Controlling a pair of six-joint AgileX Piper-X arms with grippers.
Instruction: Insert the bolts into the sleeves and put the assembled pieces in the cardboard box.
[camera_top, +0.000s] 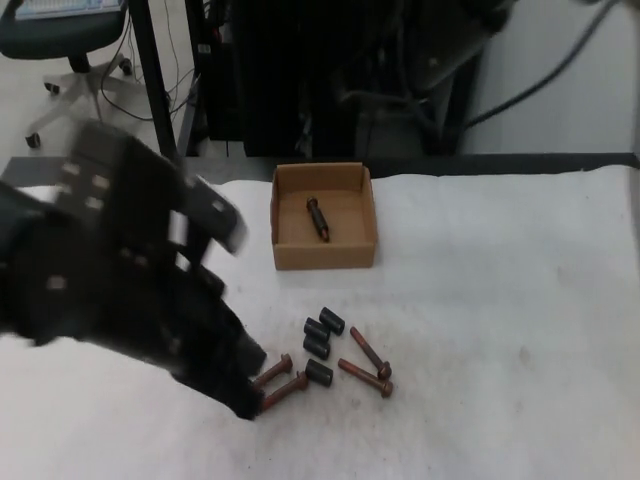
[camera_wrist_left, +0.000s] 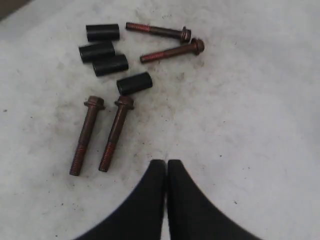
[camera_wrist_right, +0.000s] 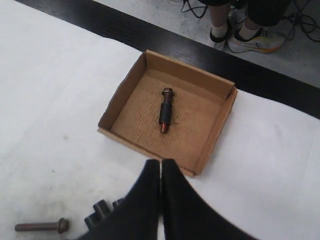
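The cardboard box (camera_wrist_right: 125, 91) sits open on the white worktop (camera_top: 500, 300). It holds one assembled piece (camera_wrist_right: 165, 111), lying flat near the middle of the floor: a coppery bolt with a short black sleeve around its shank, the flanged head bare at one end and the tip showing at the other.

Outside the box, near its front wall, four black sleeves (camera_wrist_left: 110, 65) lie in a loose row, some touching, each a plain short tube on its side. Four loose bolts (camera_wrist_left: 115, 133) flank them in two pairs. Each is copper-brown with a flanged hex head and redder thread toward the tip.

My left jaws are clenched on nothing, tips pressed together just short of one pair of bolts. My right jaws are likewise clenched and bare, above the cloth near the box. The dark arm (camera_top: 130, 290) in the high view is blurred; it is probably my left.
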